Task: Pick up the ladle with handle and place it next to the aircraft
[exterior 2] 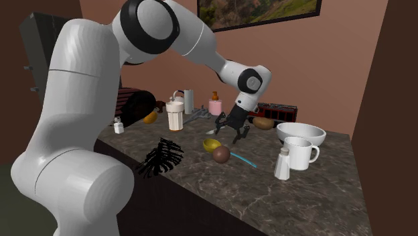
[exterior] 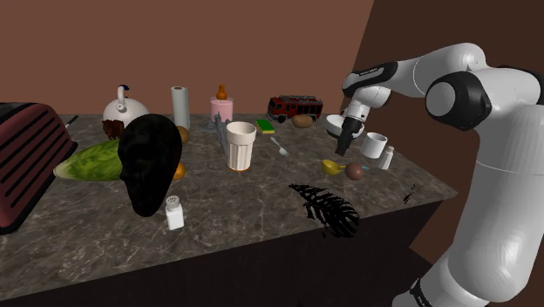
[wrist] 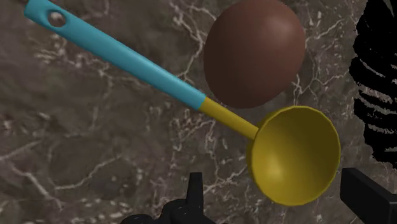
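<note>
gripper (exterior: 347, 150) is open, fingers (wrist: 194, 191) spread apart and holding nothing, hanging just above the ladle (exterior: 332, 165), right of centre in the shoulder view. ladle lies flat on the marble counter (exterior: 244, 209), yellow bowl under the gap between the fingers, blue handle running past a brown ball (wrist: 254, 54) just beside it. grey plane (exterior: 212, 124) sits well apart, upper middle, by the pink bottle (exterior: 221, 108).
</note>
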You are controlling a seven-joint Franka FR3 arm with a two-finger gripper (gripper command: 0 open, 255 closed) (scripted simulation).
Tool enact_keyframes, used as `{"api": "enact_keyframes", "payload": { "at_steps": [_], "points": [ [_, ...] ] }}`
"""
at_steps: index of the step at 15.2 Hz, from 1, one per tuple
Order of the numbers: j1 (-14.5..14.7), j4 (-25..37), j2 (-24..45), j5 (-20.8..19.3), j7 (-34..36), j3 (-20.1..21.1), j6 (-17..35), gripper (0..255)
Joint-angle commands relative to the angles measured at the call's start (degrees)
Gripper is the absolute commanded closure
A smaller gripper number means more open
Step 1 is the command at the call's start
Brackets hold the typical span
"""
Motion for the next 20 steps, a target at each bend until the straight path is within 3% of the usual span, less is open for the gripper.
{"api": "enact_keyframes", "payload": {
  "at_steps": [1, 6, 14, 15, 20],
  "points": [
    [-0.1, -0.3, 1.0, 0.7, -0.7, 0.3, 0.8, 0],
    [1.0, -4.6, 0.7, 1.3, -1.1, 0.8, 4.9, 0],
    [1.0, -4.5, 0.7, 1.3, -1.1, 0.8, 4.9, 0],
    [1.0, -4.5, 0.7, 1.3, -1.1, 0.8, 4.9, 255],
    [1.0, -4.5, 0.7, 1.3, -1.1, 0.8, 4.9, 255]
  ]
}}
